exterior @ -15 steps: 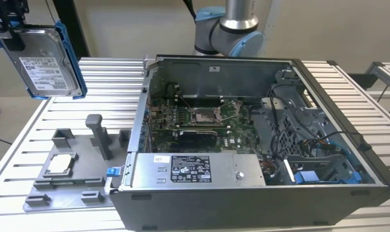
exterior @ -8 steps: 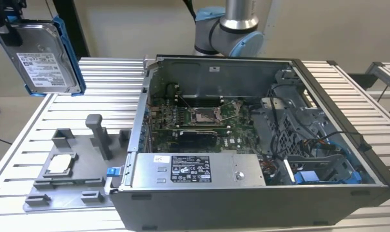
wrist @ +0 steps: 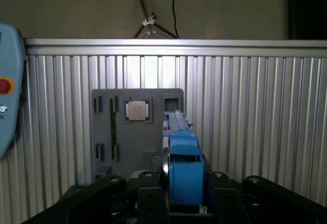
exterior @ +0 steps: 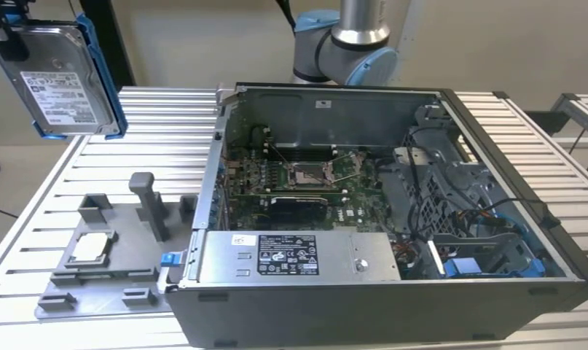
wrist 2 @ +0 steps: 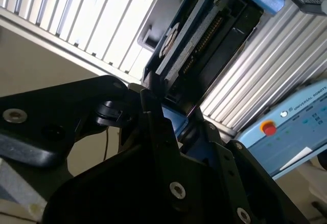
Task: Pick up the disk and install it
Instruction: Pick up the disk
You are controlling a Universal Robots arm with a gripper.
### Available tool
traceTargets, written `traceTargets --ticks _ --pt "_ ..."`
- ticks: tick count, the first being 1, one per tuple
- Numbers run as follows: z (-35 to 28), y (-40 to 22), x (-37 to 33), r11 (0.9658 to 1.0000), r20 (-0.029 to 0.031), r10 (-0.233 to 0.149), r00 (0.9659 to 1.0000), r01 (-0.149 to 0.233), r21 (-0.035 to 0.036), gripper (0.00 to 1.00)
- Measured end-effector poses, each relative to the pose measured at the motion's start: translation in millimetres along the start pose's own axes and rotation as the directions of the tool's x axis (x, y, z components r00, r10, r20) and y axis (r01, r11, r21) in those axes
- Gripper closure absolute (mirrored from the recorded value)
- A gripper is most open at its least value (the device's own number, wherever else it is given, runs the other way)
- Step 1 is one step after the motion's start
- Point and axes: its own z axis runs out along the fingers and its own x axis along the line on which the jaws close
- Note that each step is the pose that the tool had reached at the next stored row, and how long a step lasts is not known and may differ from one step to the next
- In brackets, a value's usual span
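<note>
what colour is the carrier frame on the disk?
Bright blue carrier frame around the silver-grey disk; clearest in the exterior view.

Robotics lab — aluminium bench [exterior: 157, 124], open computer case [exterior: 371, 310]

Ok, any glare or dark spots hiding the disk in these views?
Second wrist view: ribbed table glares white, disk backlit and dark. First wrist view: even light, blue carrier plain. Exterior view: disk evenly lit, no glare.

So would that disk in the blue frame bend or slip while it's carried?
Probably stiff: the disk hangs flat and straight from the gripper. Its metal body looks dense for its size. The smooth blue frame might slip.
</note>
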Motion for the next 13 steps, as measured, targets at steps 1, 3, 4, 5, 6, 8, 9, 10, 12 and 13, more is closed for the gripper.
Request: traceTargets --ticks 1,3,4,5,6,8,9,10,12,13 --pt "-0.9 0.0 0.0 1.0000 -0.0001 0.000 1.0000 0.000 -0.0001 1.00" --pt "-2.2 0.0 0.0 1.0000 0.0000 0.000 1.0000 0.000 -0.0001 1.00" --pt "-2.2 0.0 0.0 1.0000 0.0000 0.000 1.0000 0.000 0.0000 1.00" --pt "-2.2 0.0 0.0 1.0000 0.0000 0.000 1.0000 0.000 -0.0001 1.00" --pt "-2.2 0.0 0.0 1.0000 -0.0001 0.000 1.0000 0.000 0.0000 1.00" --pt "-2.2 0.0 0.0 1.0000 -0.0001 0.000 1.0000 0.000 0.0000 1.00" --pt "-2.6 0.0 0.0 1.0000 -0.0002 0.000 1.0000 0.000 -0.0002 1.00" --pt "-3.8 0.0 0.0 1.0000 -0.0002 0.000 1.0000 0.000 -0.0003 1.00" --pt "-8.8 -0.1 0.0 1.0000 -0.0002 0.000 1.0000 0.000 -0.0001 1.00" --pt "-11.8 -0.1 0.0 1.0000 -0.0002 0.000 1.0000 0.000 -0.0002 1.00"
